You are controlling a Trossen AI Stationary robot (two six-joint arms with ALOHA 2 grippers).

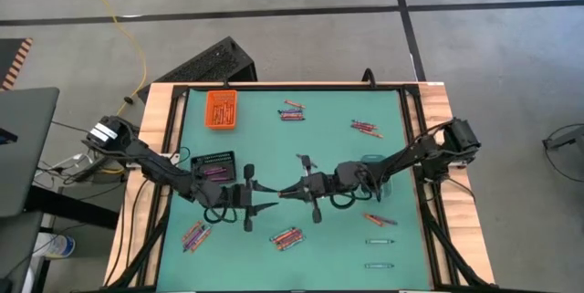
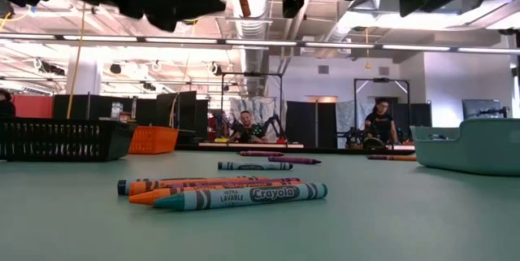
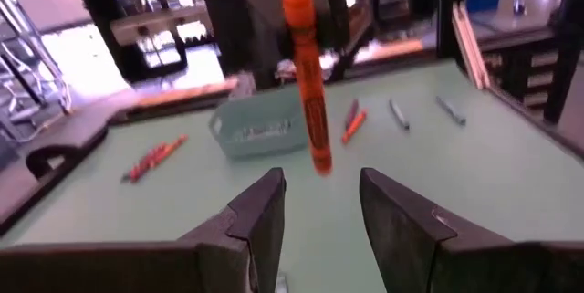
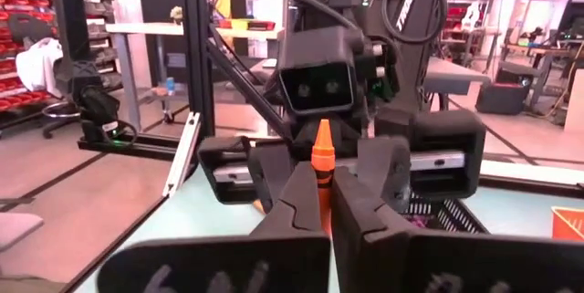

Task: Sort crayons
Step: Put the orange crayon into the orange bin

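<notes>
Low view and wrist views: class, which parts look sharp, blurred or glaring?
Low view: the teal crayon in front is sharp, the ceiling strip lights glare. Left wrist view: the orange crayon and table are soft. Right wrist view: the right gripper looms blurred.

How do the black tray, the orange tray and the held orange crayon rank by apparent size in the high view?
1. Black tray, largest.
2. Orange tray, only slightly smaller.
3. Orange crayon, a tiny sliver between the left claw and right claw.
</notes>
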